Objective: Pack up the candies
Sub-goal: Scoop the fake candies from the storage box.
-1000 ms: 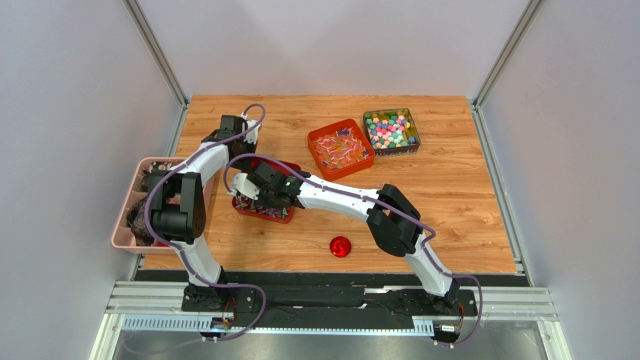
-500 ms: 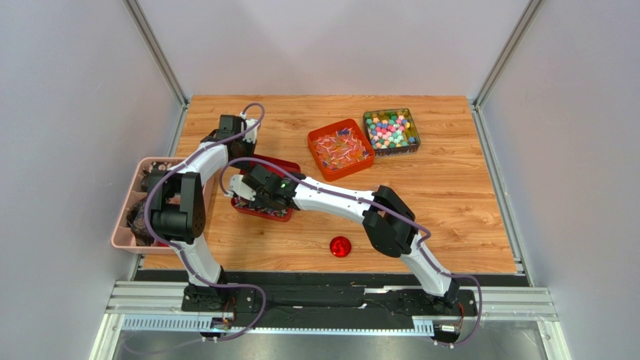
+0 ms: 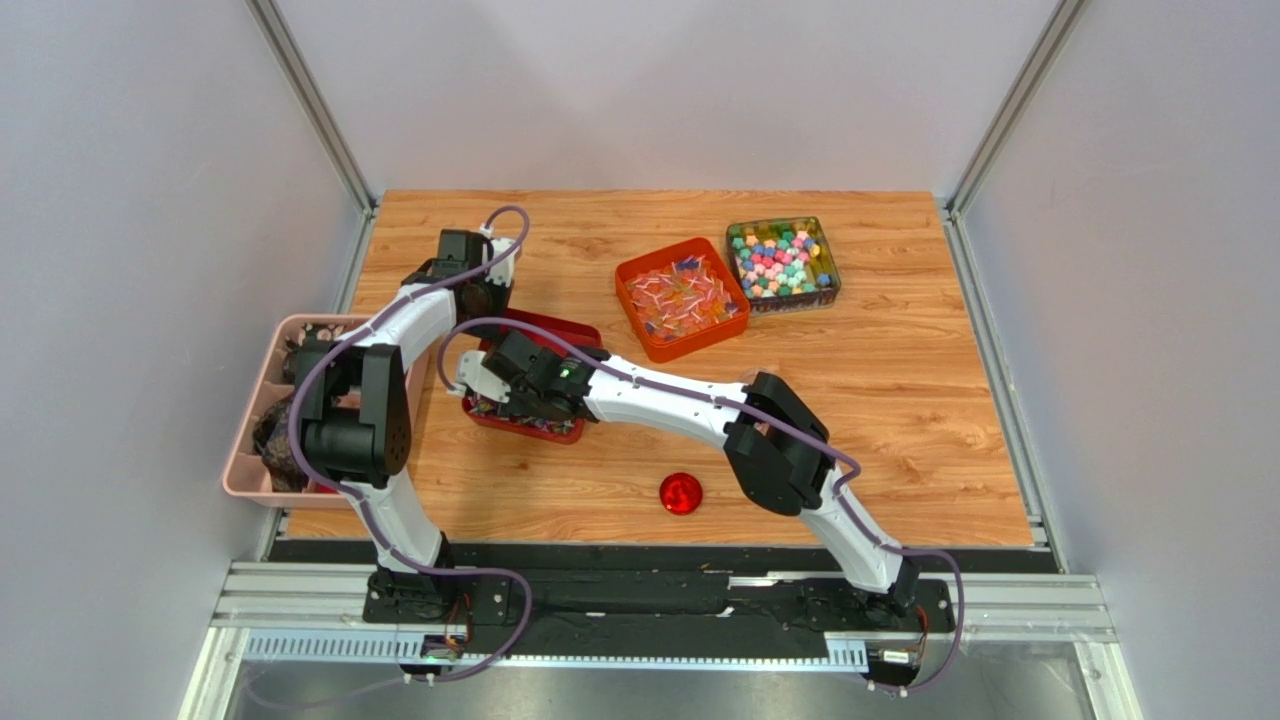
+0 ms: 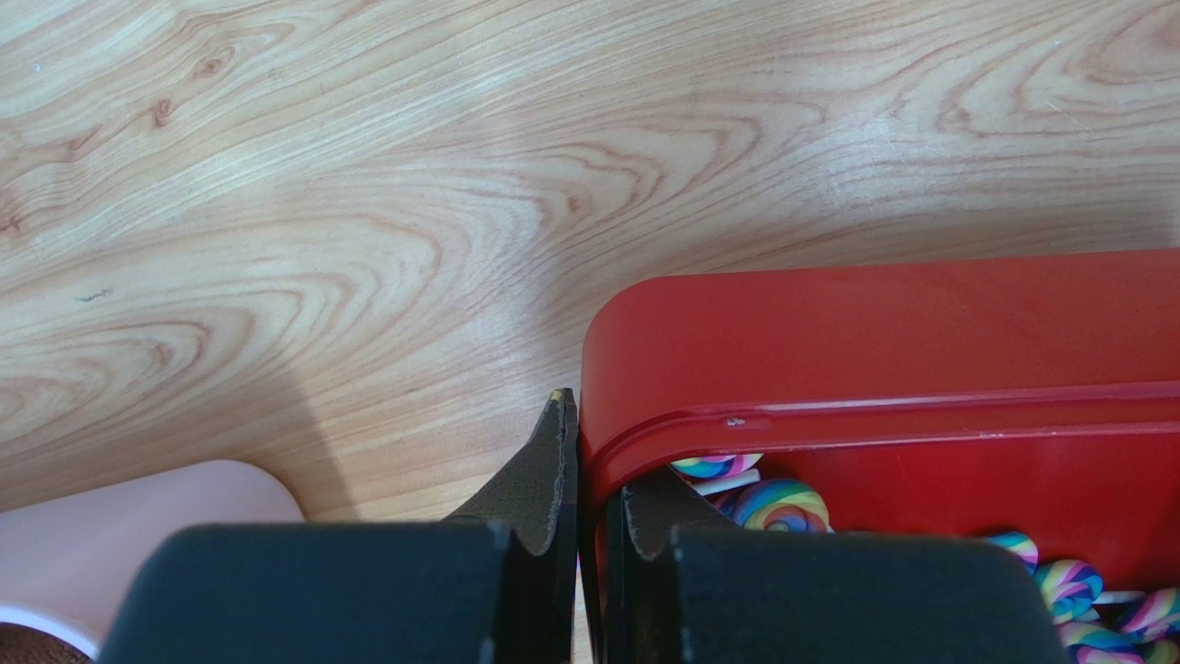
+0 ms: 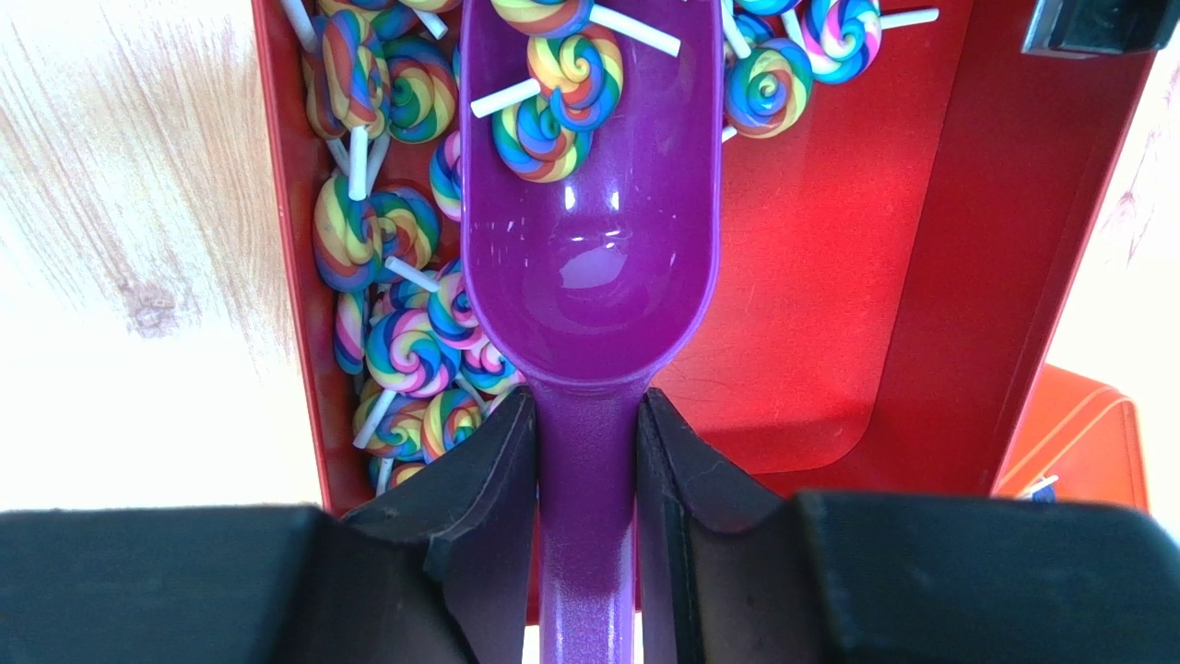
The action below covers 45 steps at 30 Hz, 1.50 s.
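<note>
Slightly leftward the right arm has been shifted over the tin [image 5: 859,277]. The scoop [image 5: 589,263] is clamped by the right gripper [image 5: 585,411], with three candies [image 5: 554,132] loaded. Most remain in the tin, its wall pinched by the left gripper [image 4: 593,471]. Packing seems barely begun.

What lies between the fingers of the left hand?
The wall of the red tray; the left hand is shut on it, in the left wrist view.
</note>
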Motion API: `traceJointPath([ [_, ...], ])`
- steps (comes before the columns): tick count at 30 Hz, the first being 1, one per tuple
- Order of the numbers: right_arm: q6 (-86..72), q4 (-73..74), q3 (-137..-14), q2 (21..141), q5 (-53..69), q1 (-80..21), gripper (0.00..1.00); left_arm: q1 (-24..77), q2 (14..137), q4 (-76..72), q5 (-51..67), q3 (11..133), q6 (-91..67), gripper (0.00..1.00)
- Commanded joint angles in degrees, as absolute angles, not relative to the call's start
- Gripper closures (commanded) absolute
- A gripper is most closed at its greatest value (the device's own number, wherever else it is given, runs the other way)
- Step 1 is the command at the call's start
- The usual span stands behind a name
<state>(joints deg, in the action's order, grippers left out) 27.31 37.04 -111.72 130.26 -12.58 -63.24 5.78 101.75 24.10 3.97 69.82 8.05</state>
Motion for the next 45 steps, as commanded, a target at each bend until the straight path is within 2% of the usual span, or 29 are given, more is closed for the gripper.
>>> traceJointPath([
  [1, 27.3, 35.8, -111.1, 135.3, -13.1, -62.6, 0.73, 6.7, 99.8, 26.6, 11.4, 72.7, 4.6, 1.0],
  [3, 27.3, 35.9, -111.2, 135.3, -13.3, -62.6, 0.68, 6.7, 99.8, 26.6, 11.5, 72.8, 4.5, 1.0],
  [8, 27.2, 36.3, -111.2, 135.6, -13.1, -62.7, 0.65, 6.7, 99.8, 26.6, 11.5, 72.7, 4.6, 1.0],
  [11, 27.2, 36.3, -111.2, 135.6, -13.0, -62.5, 0.66, 6.7, 99.8, 26.6, 11.5, 72.7, 4.6, 1.0],
  [13, 27.0, 36.2, -111.5, 135.5, -12.7, -62.5, 0.7, 6.7, 99.8, 26.5, 11.6, 72.7, 4.6, 1.0],
  [14, 26.9, 36.3, -111.6, 135.5, -12.5, -62.6, 0.75, 6.7, 99.8, 26.6, 11.6, 72.7, 4.5, 1.0],
  [15, 26.8, 36.3, -112.0, 135.6, -12.4, -62.4, 0.92, 6.7, 99.8, 26.5, 11.5, 72.7, 4.5, 1.0],
  [16, 26.4, 36.2, -112.1, 135.6, -12.5, -62.4, 0.99, 6.7, 99.8, 26.6, 11.6, 72.7, 4.5, 1.0],
  [34, 26.0, 34.7, -104.3, 122.3, -4.3, -60.3, 1.0, 6.6, 101.7, 26.9, 10.9, 73.2, 4.9, 1.0],
  [38, 25.3, 34.3, -103.1, 120.9, -1.4, -59.2, 1.0, 6.5, 102.1, 27.2, 10.9, 73.4, 4.9, 1.0],
  [45, 25.2, 33.3, -102.8, 121.8, -3.3, -58.7, 1.0, 6.5, 101.7, 27.2, 10.4, 73.2, 5.2, 1.0],
])
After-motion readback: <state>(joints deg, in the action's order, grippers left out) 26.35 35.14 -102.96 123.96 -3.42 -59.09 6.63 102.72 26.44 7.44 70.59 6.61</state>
